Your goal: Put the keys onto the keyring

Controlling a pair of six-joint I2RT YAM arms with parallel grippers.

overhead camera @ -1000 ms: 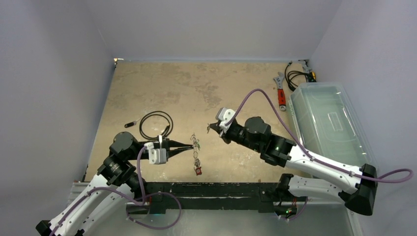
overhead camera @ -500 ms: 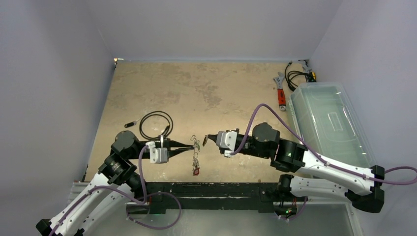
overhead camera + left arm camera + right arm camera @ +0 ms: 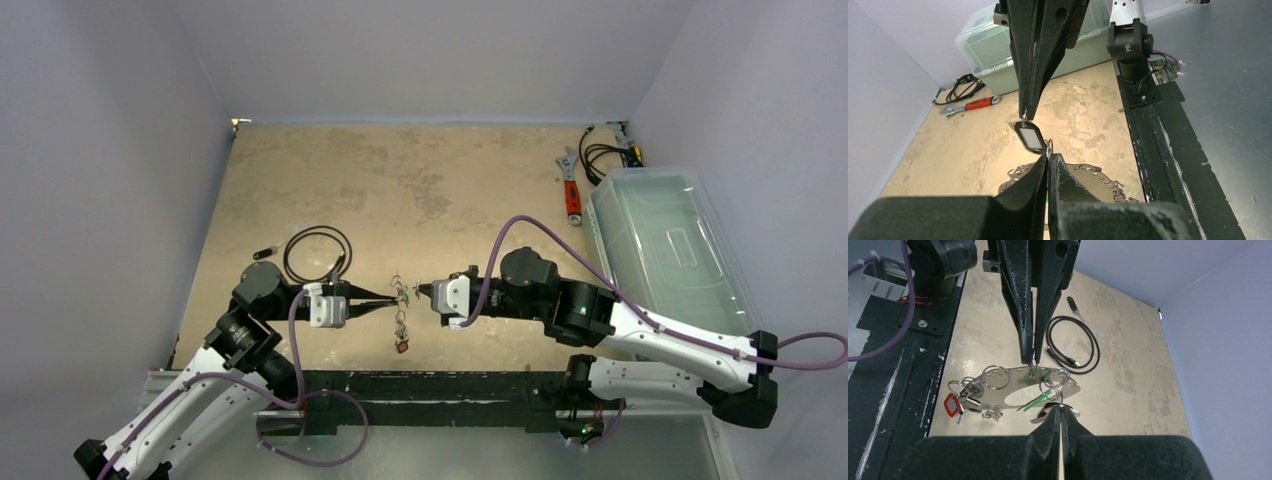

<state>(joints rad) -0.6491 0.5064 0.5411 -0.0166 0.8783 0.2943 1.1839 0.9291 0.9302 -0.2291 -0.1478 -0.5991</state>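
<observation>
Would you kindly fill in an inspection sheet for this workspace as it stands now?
Surface: tan, mottled tabletop.
Job's things: keyring held between the arms; a red-tagged key and a green key hang on it; black-tagged key close beside it.
Clutter: coiled black cable, small black stick, red-handled wrench, lidded clear bin.
Grippers: left pincer shut on a small ring at the keyring's rim; right pincer shut on the black-tagged key's ring.
Cables: purple cable along each arm; black cable bundle in the far right corner.
Surroundings: plain pale walls.
</observation>
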